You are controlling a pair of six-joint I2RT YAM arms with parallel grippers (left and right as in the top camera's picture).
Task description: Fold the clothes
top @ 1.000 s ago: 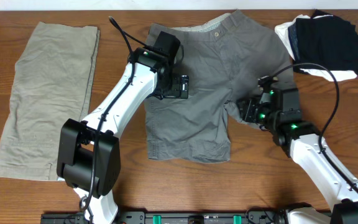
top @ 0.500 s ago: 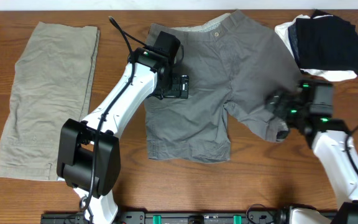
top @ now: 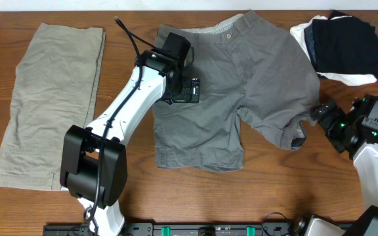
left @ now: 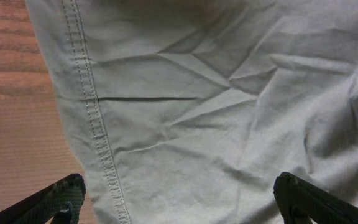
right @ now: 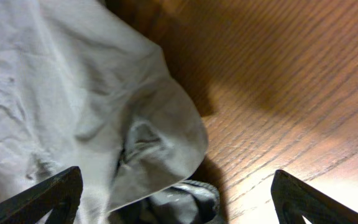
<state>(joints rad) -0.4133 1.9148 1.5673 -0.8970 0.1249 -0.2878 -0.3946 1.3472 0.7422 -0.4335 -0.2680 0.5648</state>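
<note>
The grey shorts [top: 228, 85] lie spread on the wooden table, with the buttoned waistband at the far side. Their left leg lies flat. Their right leg reaches out to the right and ends in a bunched, turned-up hem [top: 294, 135]. My left gripper [top: 188, 90] is open and rests low over the shorts' left side. In the left wrist view [left: 179, 208] its fingers straddle wrinkled cloth and a stitched side seam [left: 92, 118]. My right gripper [top: 320, 116] is open and empty, just right of the bunched hem, which shows between its fingers in the right wrist view [right: 176, 208].
A pale khaki garment [top: 51, 98] lies flat at the left. A pile of dark navy and white clothes [top: 346, 42] sits at the back right corner. A black cable [top: 128, 38] runs from the left arm. Bare wood [right: 278, 93] lies right of the hem.
My right gripper pulled the shorts' right leg out to the right, let go of it and drew back further right. The left arm has not moved.
</note>
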